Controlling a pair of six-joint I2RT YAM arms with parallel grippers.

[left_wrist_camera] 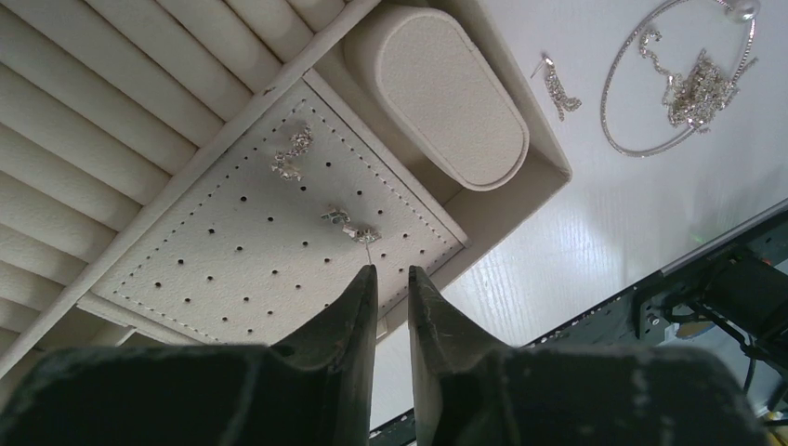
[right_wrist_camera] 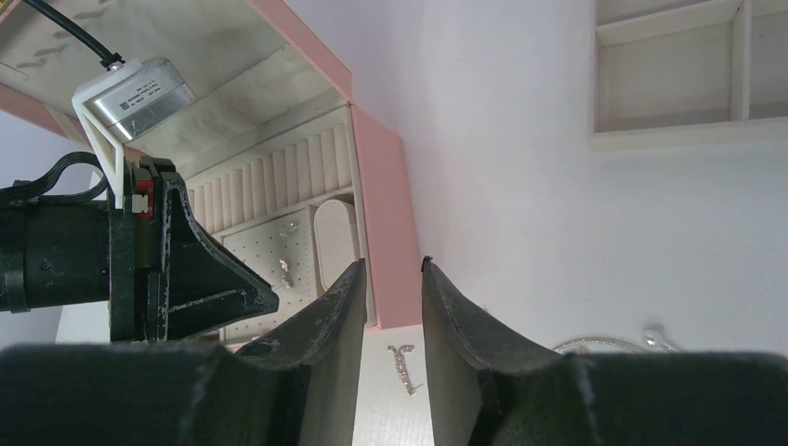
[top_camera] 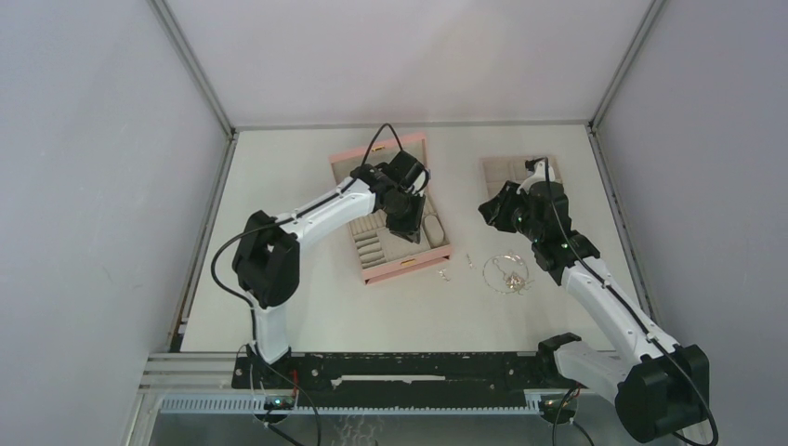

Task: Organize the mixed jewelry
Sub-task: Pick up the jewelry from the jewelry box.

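The mixed jewelry is split between box and table. Two small silver earrings (left_wrist_camera: 293,153) (left_wrist_camera: 351,226) lie on the perforated pad (left_wrist_camera: 223,251) inside the pink box (top_camera: 390,269). My left gripper (left_wrist_camera: 393,271) hovers just above the nearer earring, jaws narrowly open, with nothing between them. A looped chain necklace (top_camera: 506,272) and small silver bits (top_camera: 444,274) lie on the table right of the box. My right gripper (right_wrist_camera: 392,265) hangs open and empty above bare table, between the box and the tray.
A flat beige compartment tray (top_camera: 516,172) lies at the back right. Inside the box are ribbed ring rolls (left_wrist_camera: 139,93) and an oval cushion (left_wrist_camera: 446,93). The box lid (top_camera: 372,153) stands open behind it. Grey walls enclose the table on three sides.
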